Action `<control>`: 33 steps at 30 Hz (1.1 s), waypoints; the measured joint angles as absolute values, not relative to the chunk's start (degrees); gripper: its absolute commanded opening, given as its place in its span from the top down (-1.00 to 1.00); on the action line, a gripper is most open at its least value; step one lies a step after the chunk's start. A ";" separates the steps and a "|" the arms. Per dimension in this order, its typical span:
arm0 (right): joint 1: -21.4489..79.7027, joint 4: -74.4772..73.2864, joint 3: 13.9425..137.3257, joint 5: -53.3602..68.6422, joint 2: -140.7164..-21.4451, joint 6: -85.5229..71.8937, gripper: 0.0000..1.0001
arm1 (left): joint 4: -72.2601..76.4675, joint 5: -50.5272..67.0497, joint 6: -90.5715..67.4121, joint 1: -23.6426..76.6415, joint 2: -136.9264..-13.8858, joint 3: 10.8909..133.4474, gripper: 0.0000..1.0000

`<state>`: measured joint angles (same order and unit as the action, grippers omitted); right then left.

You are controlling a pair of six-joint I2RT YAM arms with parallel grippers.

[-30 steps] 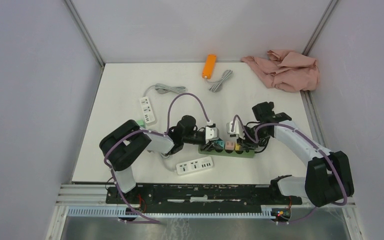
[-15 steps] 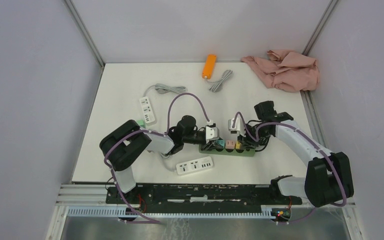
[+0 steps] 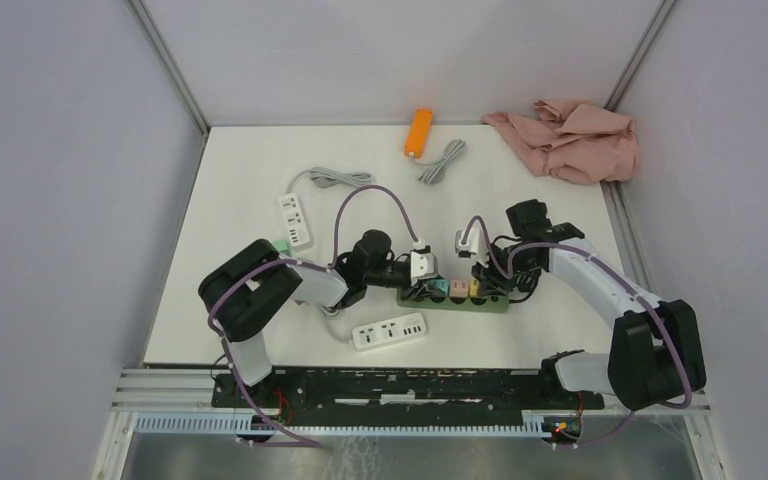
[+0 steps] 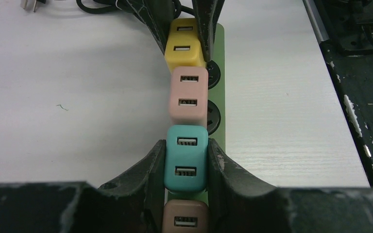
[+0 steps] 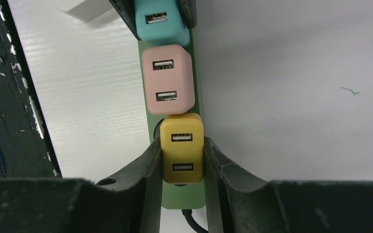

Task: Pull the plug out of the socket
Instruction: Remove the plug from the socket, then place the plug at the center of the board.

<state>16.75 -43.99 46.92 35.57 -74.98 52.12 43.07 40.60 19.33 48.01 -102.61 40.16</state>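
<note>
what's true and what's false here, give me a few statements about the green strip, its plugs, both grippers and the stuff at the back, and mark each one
1. The left gripper is shut on the teal plug. True.
2. The pink plug sits between the teal plug and the yellow plug on the green power strip. True.
3. The right gripper is clamped on the pink plug. False: it is shut on the yellow plug, and no finger touches the pink one.
4. The orange device lies beside the arm bases. False: it lies at the table's far edge.
5. A pink cloth lies crumpled in the far right corner. True.
</note>
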 measured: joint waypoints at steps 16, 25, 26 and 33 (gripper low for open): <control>19.68 -50.85 50.54 46.11 -75.16 59.75 1.00 | 43.38 38.61 19.38 48.07 -103.02 40.23 0.86; 11.99 -56.82 53.56 48.84 -71.55 60.27 1.00 | 47.46 36.32 16.45 47.64 -103.00 37.78 -0.59; 11.99 -56.99 53.91 49.56 -71.55 58.94 1.00 | 48.80 35.90 15.27 47.24 -102.91 36.60 -0.62; 11.79 -55.42 58.41 55.16 -75.59 46.68 0.97 | 47.35 33.69 4.45 44.16 -93.73 34.44 -0.64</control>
<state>11.79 -55.42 58.41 55.16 -75.59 46.68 47.35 33.69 4.45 44.16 -93.73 34.44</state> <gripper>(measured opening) 0.359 0.817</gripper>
